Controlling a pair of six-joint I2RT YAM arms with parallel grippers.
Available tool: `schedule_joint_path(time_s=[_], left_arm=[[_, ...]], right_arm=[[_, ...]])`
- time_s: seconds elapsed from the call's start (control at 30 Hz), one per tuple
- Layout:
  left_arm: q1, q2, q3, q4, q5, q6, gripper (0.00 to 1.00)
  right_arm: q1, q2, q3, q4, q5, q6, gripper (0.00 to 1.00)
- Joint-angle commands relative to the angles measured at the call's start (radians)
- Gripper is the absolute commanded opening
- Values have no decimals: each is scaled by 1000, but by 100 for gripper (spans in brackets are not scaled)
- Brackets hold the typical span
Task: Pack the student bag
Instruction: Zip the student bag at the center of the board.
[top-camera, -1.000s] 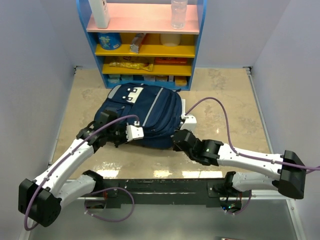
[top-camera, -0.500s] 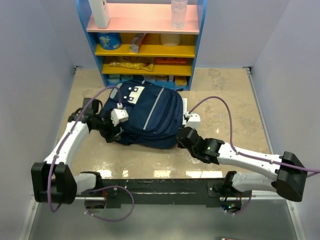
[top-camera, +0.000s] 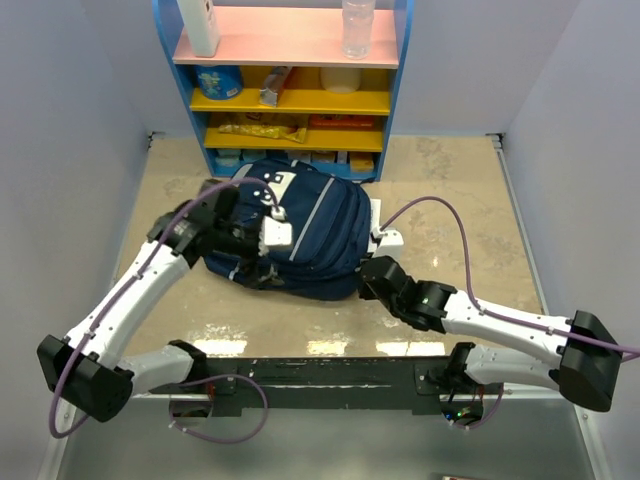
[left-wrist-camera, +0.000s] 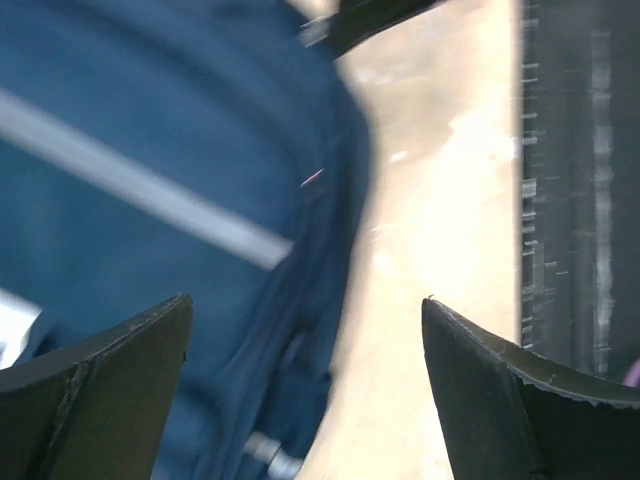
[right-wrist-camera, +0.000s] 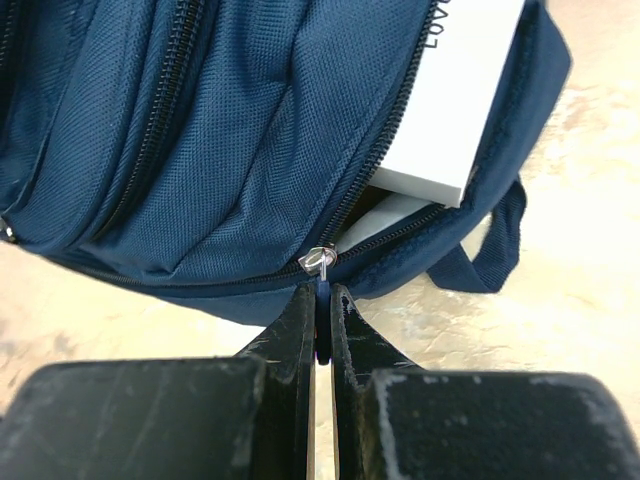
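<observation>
The student bag (top-camera: 310, 225), navy blue with a light stripe, lies flat in the middle of the table. Its main zip is partly undone, and a white box (right-wrist-camera: 455, 100) shows inside the gap. My right gripper (right-wrist-camera: 320, 295) is at the bag's near right corner, shut on the zipper pull (right-wrist-camera: 320, 262). My left gripper (left-wrist-camera: 308, 300) hovers above the bag's near left part, open wide with nothing between its fingers. Blurred blue fabric and the stripe (left-wrist-camera: 150, 190) show below it in the left wrist view.
A blue shelf unit (top-camera: 290, 60) with pink and yellow boards stands behind the bag. It holds a clear bottle (top-camera: 357, 25), a white bottle (top-camera: 203, 25) and snack packs. Walls close in on the left and right. A black rail (top-camera: 330, 372) runs along the near edge.
My left gripper went from shut to wide open. Its arm rose and now sits over the bag. The bag shifted slightly. The right gripper kept hold of the pull.
</observation>
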Motion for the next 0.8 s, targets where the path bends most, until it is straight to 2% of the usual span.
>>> schedule_joint_path(time_s=[0.0, 0.03, 0.13, 0.33, 0.5, 0.6, 0.73, 0.77], left_arm=[[-208, -11, -88, 133, -110, -114, 100], [-269, -2, -96, 144, -126, -123, 100], [-348, 30, -123, 175, -207, -130, 100], [-448, 62, -151, 243, -356, -156, 100], [-489, 65, -139, 377, -589, -247, 100], [-511, 75, -153, 359, -597, -261, 100], [-665, 49, -206, 325, -603, -289, 100], [-675, 38, -219, 322, -592, -294, 100]], right_arm=[[-1, -45, 2, 123, -87, -9, 0], [-1, -47, 7, 131, -105, -10, 0], [-1, -38, 31, 159, -177, -18, 0], [19, -24, 55, 180, -244, 22, 0], [79, -15, 44, 191, -244, 47, 0], [127, -7, 45, 191, -231, 62, 0], [150, -6, 71, 185, -218, 67, 0], [151, -9, 74, 188, -213, 65, 0]])
